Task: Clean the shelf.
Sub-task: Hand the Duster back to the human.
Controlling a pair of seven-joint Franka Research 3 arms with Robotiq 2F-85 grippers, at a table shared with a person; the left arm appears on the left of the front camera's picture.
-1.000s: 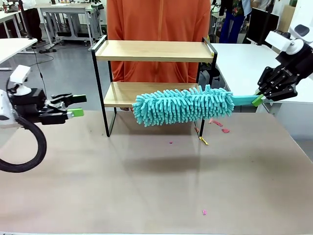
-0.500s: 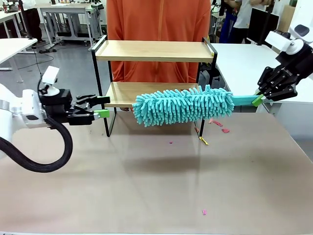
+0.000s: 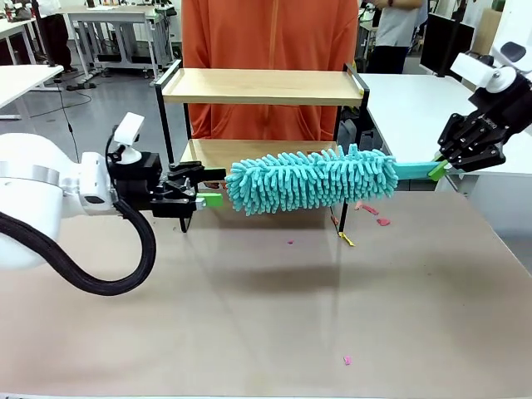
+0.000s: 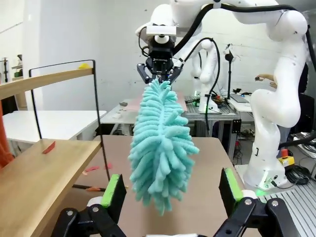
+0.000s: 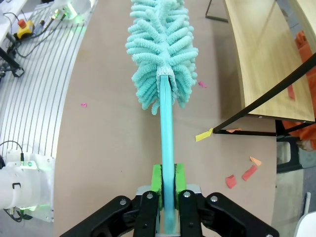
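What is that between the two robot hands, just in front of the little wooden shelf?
A fluffy teal duster. In the front view it hangs level between the left gripper and the right gripper, which clamps its handle, before the shelf.

Front view faces person across table. Left wrist view looks close along duster [image 4: 160, 148] toward right gripper [image 4: 160, 74]; right wrist view looks back along handle.

My duster [image 3: 309, 178] is teal, my pads [image 4: 113, 192] green; the shelf [image 3: 262, 86] has pale wood and a black frame.
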